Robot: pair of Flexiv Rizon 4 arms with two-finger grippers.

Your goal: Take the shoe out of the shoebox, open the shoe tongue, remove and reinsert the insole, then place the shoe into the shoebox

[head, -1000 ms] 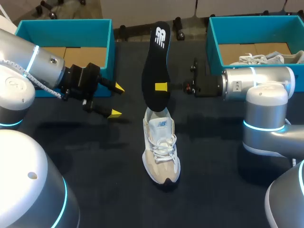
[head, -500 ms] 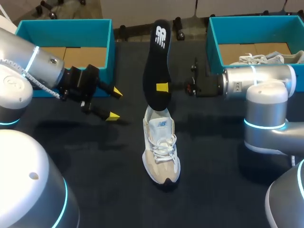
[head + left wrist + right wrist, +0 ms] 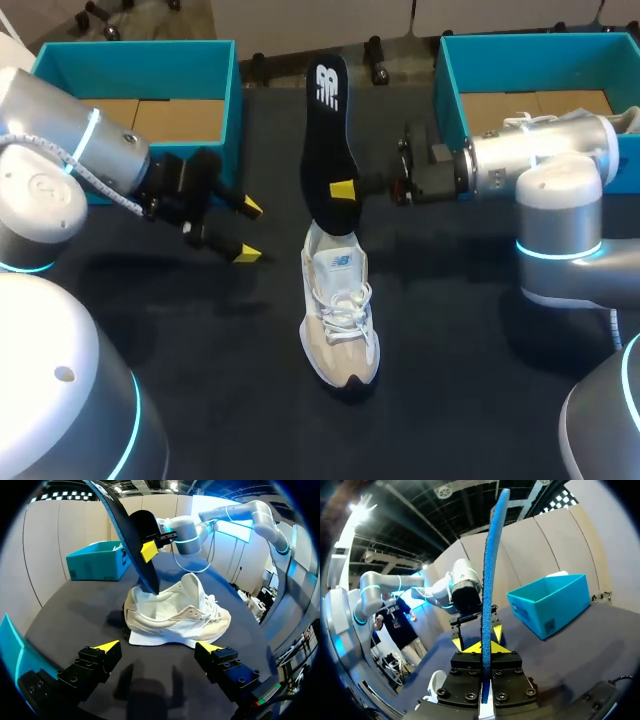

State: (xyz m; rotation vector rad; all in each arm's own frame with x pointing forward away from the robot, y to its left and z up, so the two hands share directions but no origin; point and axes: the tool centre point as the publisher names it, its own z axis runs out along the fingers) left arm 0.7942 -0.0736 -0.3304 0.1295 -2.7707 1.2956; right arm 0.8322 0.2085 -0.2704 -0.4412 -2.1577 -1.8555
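Right gripper clamped on insole: long axis upright, lower end just below it, in shoe opening. Left gripper apart, empty.

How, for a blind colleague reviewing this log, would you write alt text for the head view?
The right tool holds a black insole upright, its lower end inside a beige shoe on the table. The left tool is open nearby; a teal shoebox stands far left, another far right.

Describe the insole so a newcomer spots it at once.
On the dark table, find the pale sneaker at its middle. Standing on end above its heel, pinched by the right gripper, is the insole: the only flat black slab, white logo near its top.
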